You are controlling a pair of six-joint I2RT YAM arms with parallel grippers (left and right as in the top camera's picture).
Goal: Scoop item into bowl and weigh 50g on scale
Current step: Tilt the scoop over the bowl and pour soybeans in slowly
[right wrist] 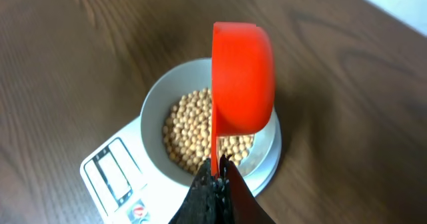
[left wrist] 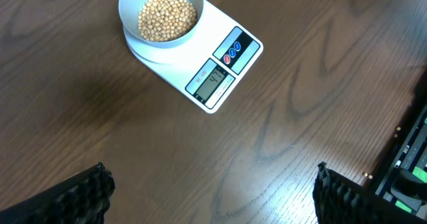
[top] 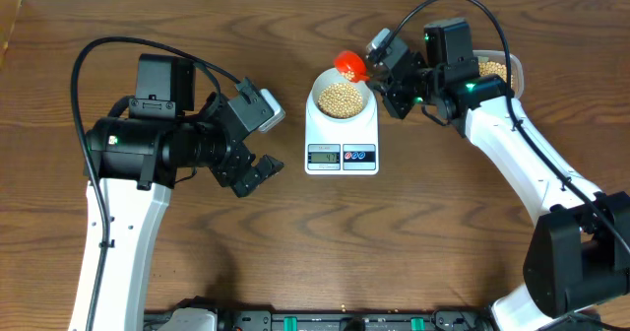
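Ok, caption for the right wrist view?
Right gripper holds a tipped red scoop above the bowl of soybeans on the scale.

The dark brown wooden table (top: 295,242) shows strong grain under a smooth, faintly satin finish. The white rectangular plastic scale (left wrist: 220,27) is smooth and lightly glossy. The small round pale bluish-white bowl (left wrist: 128,11) looks smooth and matt; its material cannot be told. The small round tan-yellow beans (left wrist: 167,17) have dull, smooth skins. The red-orange plastic scoop (right wrist: 241,77) has a soft sheen. The left gripper (left wrist: 212,194) carries black pads (left wrist: 83,194), ribbed and matt.
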